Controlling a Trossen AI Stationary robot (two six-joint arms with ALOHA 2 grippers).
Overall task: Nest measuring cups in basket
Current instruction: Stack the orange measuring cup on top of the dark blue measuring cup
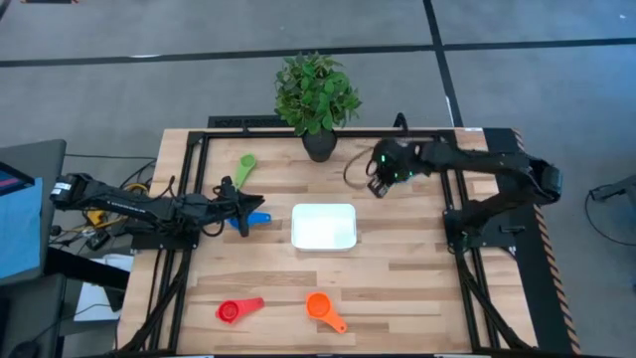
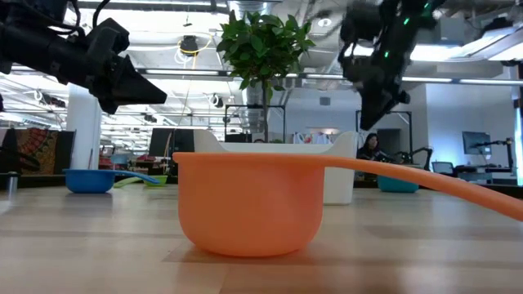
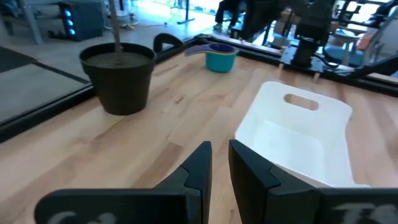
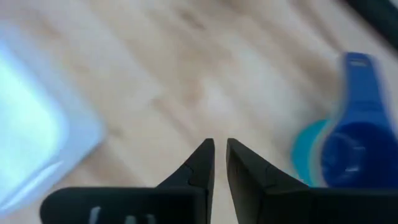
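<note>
Take the basket as the clock's centre, with twelve toward the plant. Nearest you, the orange cup (image 1: pixel 320 306) lies at six and the red cup (image 1: pixel 233 310) at about seven, both well clear of either arm. The basket (image 1: pixel 324 242) looks empty, though one nesting is already done outside it. At nine, just beside it, sits the blue cup (image 1: pixel 256 219), and the left gripper (image 1: pixel 245 203) hovers over its outer side, fingers drawn to a narrow slit with nothing between them. Farther back, at about one, the right gripper (image 1: pixel 379 186) hangs above a dark blue cup nested in a light blue cup (image 3: pixel 219 61); its fingers are also almost together and empty. The green cup (image 1: pixel 245 162) lies at eleven and the plant pot (image 1: pixel 319 146) at twelve. I cannot find a yellow cup in any view. Whichever arm you take down, you will probably need to widen the fingers first: at this gap they would push a cup rather than straddle it. Aim for a flat handle or one side of a rim, and come straight down. It seems wise to seat the largest cup in the basket first, so the rest drop inside. On the right, watch the pot nearby.
</note>
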